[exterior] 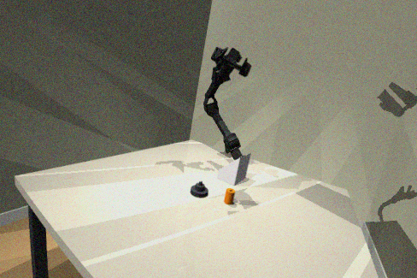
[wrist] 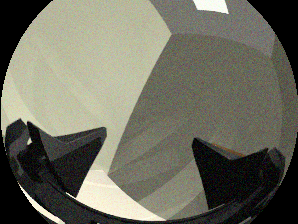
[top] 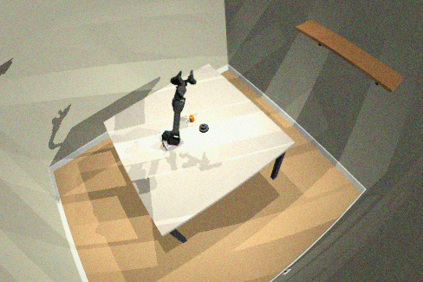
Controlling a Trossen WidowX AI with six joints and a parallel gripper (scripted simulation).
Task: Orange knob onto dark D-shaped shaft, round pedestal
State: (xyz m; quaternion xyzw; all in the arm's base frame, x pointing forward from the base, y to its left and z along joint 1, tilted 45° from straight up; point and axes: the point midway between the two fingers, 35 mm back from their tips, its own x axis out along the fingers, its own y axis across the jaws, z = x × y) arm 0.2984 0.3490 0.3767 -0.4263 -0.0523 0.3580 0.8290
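Note:
The orange knob (top: 191,118) (exterior: 229,196) stands upright on the white table (top: 225,160) (exterior: 128,204). The dark round pedestal with its short shaft (top: 204,127) (exterior: 199,189) sits a short way beside the knob, apart from it. My gripper (top: 184,79) (exterior: 233,61) (wrist: 150,138) is raised high above the table on the extended arm, open and empty, pointing toward the walls. Neither the knob nor the pedestal shows in the wrist view, which shows only walls, ceiling, a strip of the table and my two fingertips.
The arm's base (top: 171,138) (exterior: 234,151) stands on the table near the knob. A wooden shelf (top: 348,53) hangs on the far wall. The table's dark shadow falls on the wall at the right edge of the exterior view.

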